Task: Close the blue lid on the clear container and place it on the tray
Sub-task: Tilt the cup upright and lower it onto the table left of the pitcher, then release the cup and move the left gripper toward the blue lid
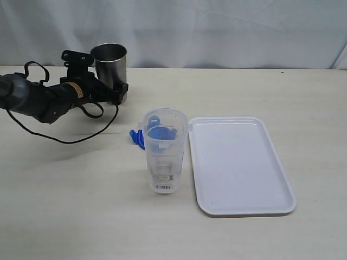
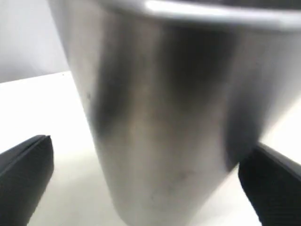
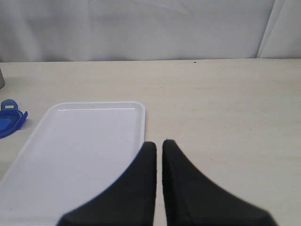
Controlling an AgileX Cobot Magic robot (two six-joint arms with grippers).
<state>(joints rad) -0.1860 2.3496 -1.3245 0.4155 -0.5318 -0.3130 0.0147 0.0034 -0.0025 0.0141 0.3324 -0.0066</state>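
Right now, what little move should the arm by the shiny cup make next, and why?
Probably pull the left gripper back from the steel cup. It is open, with a finger on each side of the cup, and the cup is not part of the job. The blue lid lies on the table by the clear container, not on top of it, so that is where it is needed.

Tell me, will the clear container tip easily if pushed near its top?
Probably: the clear container is tall, narrow and tapers toward its base. It is thin clear plastic, so likely light. Its smooth wall may slip.
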